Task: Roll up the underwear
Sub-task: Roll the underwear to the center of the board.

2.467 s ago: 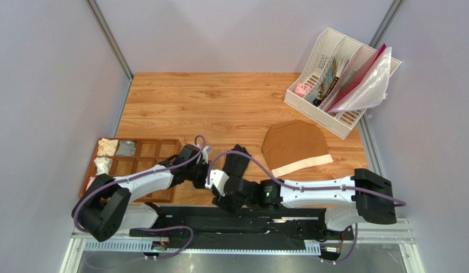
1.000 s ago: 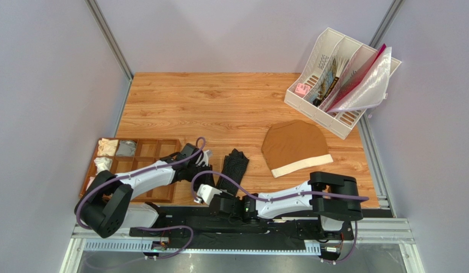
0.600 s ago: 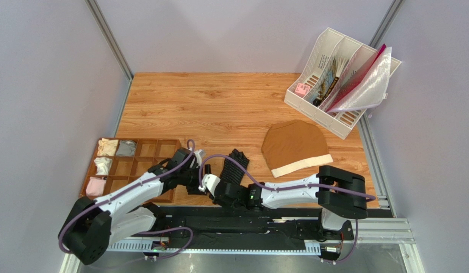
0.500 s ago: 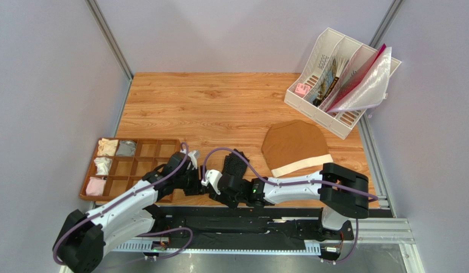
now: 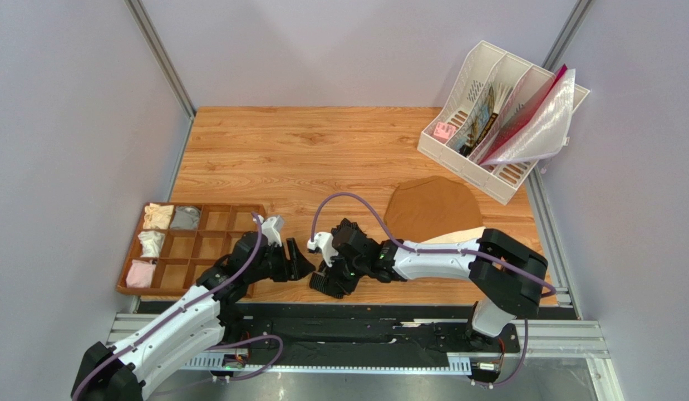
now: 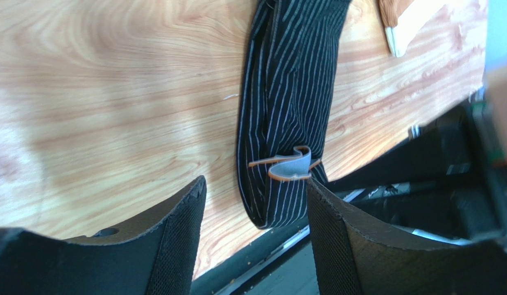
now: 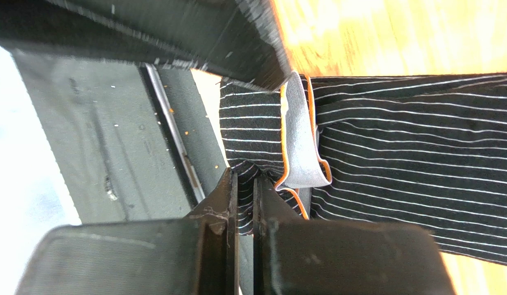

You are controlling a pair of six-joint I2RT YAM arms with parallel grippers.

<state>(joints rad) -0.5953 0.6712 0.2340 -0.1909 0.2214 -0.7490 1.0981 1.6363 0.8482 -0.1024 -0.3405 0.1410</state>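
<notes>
While left gripper [image 6: 256, 184] gapes wide beside underwear [image 6: 287, 92] | right gripper [image 7: 245, 178] closed over its near end

Overhead, the black pinstriped fabric underwear [image 6: 287, 92] is pretty much buried under the right pincer [image 7: 243, 178], and the right arm [image 5: 444, 251] covers a bit of the brown cream-banded fabric briefs [image 5: 427, 209] too.
</notes>
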